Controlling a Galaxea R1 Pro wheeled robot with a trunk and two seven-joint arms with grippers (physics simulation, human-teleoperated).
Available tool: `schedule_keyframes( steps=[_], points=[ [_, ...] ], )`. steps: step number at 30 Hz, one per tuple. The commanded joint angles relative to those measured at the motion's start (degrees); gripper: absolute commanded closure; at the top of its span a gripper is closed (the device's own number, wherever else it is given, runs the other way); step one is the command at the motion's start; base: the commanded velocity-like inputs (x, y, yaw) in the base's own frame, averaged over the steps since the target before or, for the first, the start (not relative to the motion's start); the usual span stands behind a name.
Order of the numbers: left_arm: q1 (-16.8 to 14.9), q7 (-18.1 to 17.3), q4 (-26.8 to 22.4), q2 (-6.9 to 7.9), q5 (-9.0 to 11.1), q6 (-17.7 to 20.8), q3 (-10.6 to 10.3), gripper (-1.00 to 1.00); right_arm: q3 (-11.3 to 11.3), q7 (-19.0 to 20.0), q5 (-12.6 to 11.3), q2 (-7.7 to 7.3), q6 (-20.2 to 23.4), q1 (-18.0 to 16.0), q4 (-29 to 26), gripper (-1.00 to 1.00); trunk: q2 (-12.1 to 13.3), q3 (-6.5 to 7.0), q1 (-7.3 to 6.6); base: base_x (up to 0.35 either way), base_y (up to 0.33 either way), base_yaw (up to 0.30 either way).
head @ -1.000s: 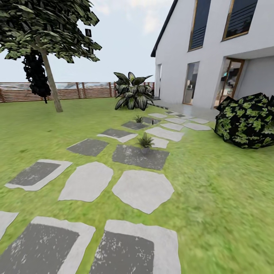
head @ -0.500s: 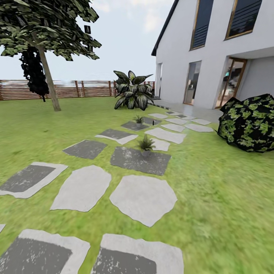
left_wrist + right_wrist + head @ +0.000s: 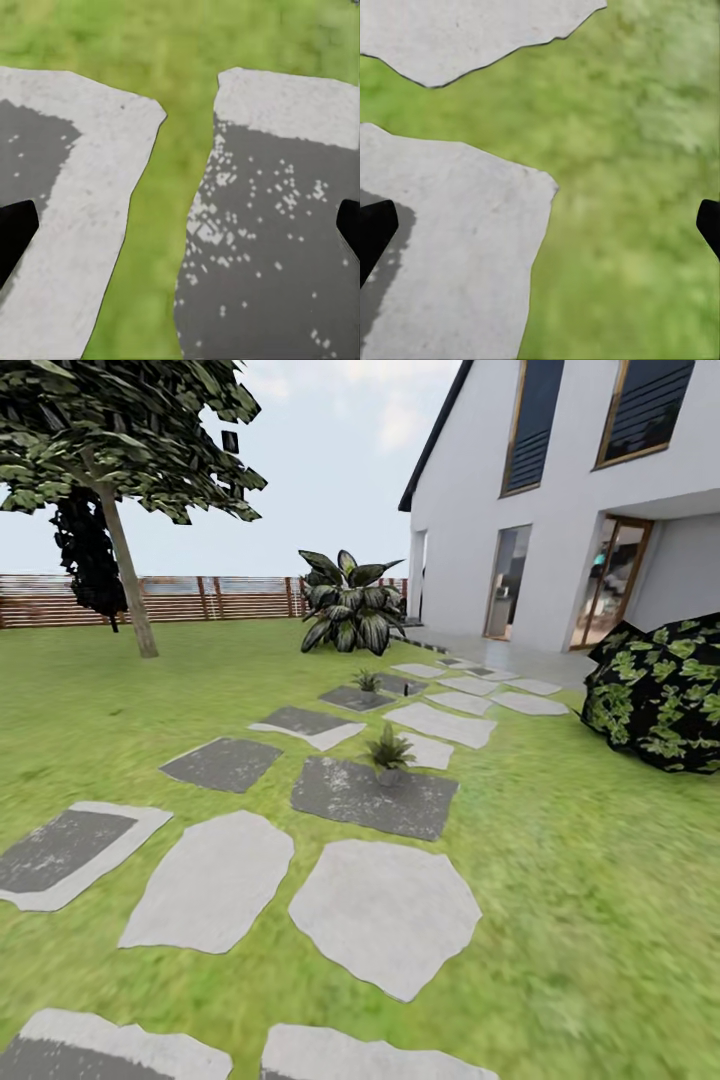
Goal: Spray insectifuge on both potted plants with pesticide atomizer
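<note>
A white house [image 3: 590, 510] with tall dark windows stands far ahead of both end effectors, a brown slat fence [image 3: 200, 598] running off from it behind a dark-leaved tree [image 3: 110, 450]. The lawn [image 3: 600, 860] spreads between, crossed by grey stepping slabs [image 3: 380, 905] that lead toward the house. A dark bush with green-mottled leaves [image 3: 660, 695] sits well off to the right, and a big plant with white-striped leaves [image 3: 350, 615] rises near the fence.

The nearer potted plant [image 3: 389, 750] stands on a dark slab [image 3: 375, 798] well ahead of the end effectors; the farther potted plant [image 3: 367, 682] stands on another slab beyond it. Just beside that farther one a tiny dark upright speck [image 3: 405, 687] shows, too small to identify.

The left end effector [image 3: 180, 225] hangs over two slabs with a grass strip between them, fingertips [image 3: 15, 229] wide apart and empty. The right end effector [image 3: 540, 225] hangs over a slab edge and grass, fingertips [image 3: 375, 225] likewise spread, holding nothing.
</note>
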Motion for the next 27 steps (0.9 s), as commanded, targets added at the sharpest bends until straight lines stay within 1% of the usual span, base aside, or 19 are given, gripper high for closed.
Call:
schedule_keyframes(
  steps=[1,19,23,27],
  points=[
    [0.0,0.0,0.0,-0.01,0.0,-0.2,0.1,-1.00,0.0,0.0,0.2,-0.02,-0.2,0.0,0.0,-1.00,0.0,-0.06,0.03,0.338,0.090,0.000],
    [0.0,0.0,0.1,-0.01,-0.1,-0.2,0.1,-1.00,0.0,0.0,0.2,-0.02,-0.2,0.0,0.0,-1.00,0.0,-0.06,0.03,0.337,0.091,0.000],
    [0.0,0.0,0.1,-0.01,-0.1,-0.2,0.1,-1.00,0.0,0.0,0.2,-0.03,-0.2,0.0,0.0,-1.00,0.0,-0.06,0.03,0.303,0.182,0.012],
    [0.0,0.0,0.1,-0.01,-0.1,-0.2,0.1,-1.00,0.0,-0.1,0.2,-0.02,-0.2,0.0,0.0,-1.00,0.0,-0.06,0.03,0.288,0.219,0.123]
  ],
)
